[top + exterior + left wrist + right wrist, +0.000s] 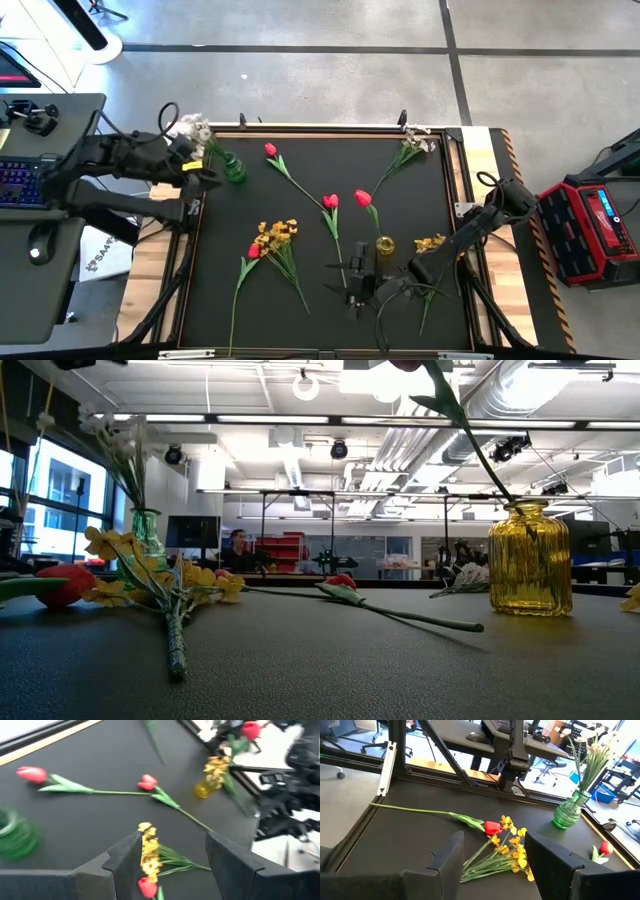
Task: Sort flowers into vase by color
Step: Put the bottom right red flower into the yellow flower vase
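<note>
A green vase (233, 168) at the table's far left holds white sprigs (195, 128). A yellow vase (385, 244) near the middle front holds one red tulip (362, 198). Flat on the mat lie two more red tulips (270, 150) (330, 201), a yellow bunch (276, 234) with a red tulip (253, 250) beside it, a yellow sprig (430, 242) and a white sprig (410, 150). My left gripper (172, 840) is open and empty beside the green vase. My right gripper (493, 837) is open and empty near the front edge, pointing left toward the yellow bunch (512, 851).
The black mat has a raised black rim (330, 128). A desk with a keyboard (25, 185) stands off the table's left; a red box (595, 225) sits off its right. Bare mat lies between the far tulip and the white sprig.
</note>
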Controlling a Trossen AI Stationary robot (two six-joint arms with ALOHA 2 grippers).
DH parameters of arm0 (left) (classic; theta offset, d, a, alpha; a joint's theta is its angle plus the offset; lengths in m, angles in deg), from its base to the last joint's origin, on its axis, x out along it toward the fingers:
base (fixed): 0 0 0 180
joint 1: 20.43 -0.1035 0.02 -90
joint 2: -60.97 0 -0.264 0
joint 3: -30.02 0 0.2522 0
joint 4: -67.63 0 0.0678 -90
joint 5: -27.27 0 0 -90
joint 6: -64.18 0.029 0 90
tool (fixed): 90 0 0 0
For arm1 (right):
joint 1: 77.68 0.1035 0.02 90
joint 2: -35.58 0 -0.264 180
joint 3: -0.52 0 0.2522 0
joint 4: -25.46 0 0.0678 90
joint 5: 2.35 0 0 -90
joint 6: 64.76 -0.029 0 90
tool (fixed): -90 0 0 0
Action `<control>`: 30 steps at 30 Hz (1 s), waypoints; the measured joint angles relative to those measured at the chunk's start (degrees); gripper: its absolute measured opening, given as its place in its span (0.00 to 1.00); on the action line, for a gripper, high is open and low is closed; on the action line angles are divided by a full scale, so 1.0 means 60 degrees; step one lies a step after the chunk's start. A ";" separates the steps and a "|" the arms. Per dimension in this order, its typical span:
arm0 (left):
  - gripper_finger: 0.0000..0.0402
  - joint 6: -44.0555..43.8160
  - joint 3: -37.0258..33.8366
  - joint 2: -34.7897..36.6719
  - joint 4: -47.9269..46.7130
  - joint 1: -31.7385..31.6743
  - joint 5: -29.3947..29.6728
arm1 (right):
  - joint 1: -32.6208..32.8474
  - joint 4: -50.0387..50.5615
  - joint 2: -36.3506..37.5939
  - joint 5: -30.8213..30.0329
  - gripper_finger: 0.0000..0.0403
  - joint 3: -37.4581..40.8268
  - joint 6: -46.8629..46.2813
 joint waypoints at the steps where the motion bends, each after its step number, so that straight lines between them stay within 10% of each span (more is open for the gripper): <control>1: 0.51 0.0000 0.0000 -0.0011 0.0095 0.0192 0.0002 | -0.0001 0.0006 0.0001 0.0001 0.49 0.0000 -0.0015; 17: 0.51 0.1614 -0.2991 -0.0796 0.5262 0.3323 0.2333 | 0.0196 0.0458 0.0005 0.0491 0.49 -0.0004 -0.1048; 30: 0.51 0.3020 -0.7864 -0.3160 1.4611 0.3803 0.4554 | -0.0376 0.2756 -0.0065 0.1234 0.49 -0.0007 -0.7360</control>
